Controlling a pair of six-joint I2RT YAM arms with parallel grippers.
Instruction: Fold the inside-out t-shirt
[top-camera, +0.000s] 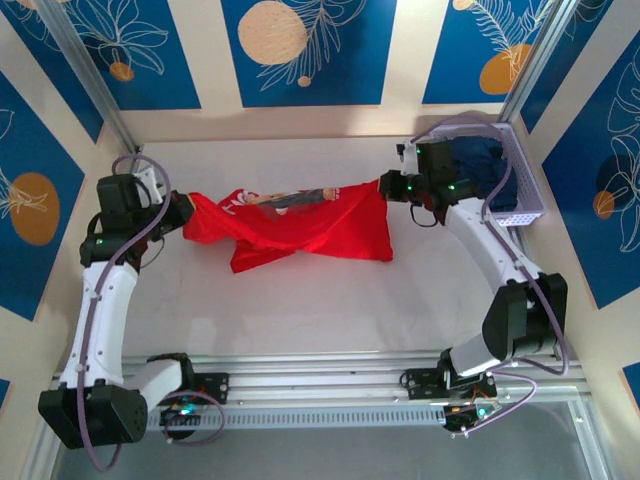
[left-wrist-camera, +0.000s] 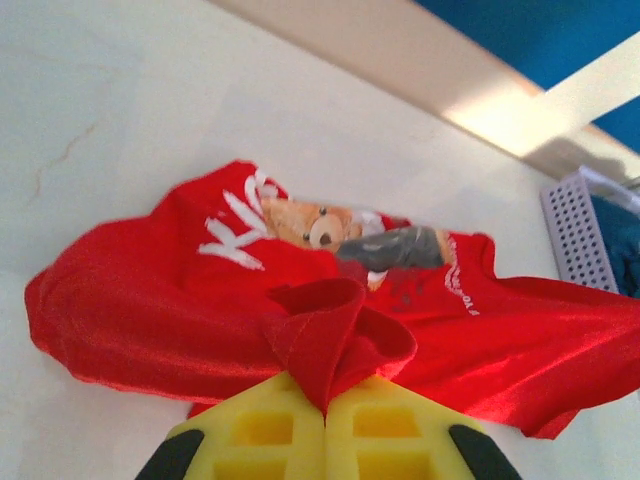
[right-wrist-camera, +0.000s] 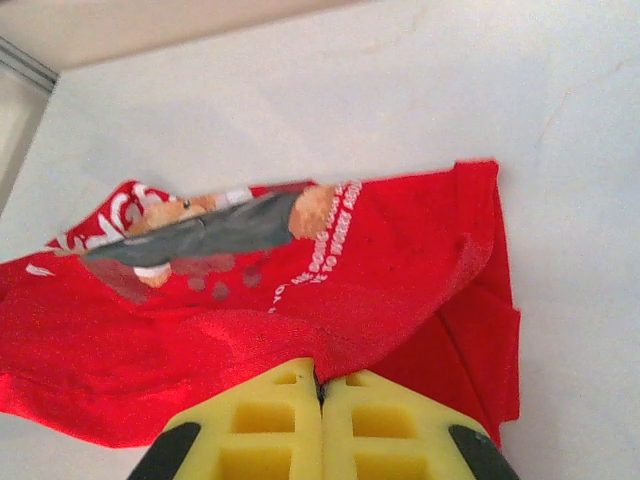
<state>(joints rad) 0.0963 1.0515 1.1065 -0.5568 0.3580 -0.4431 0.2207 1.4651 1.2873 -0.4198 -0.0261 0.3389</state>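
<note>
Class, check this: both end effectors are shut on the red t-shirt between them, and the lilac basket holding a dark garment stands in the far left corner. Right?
Wrong corner. In the top external view the lilac basket with the dark garment stands in the far right corner. The left end effector and right end effector are indeed both shut on the red t-shirt.
</note>
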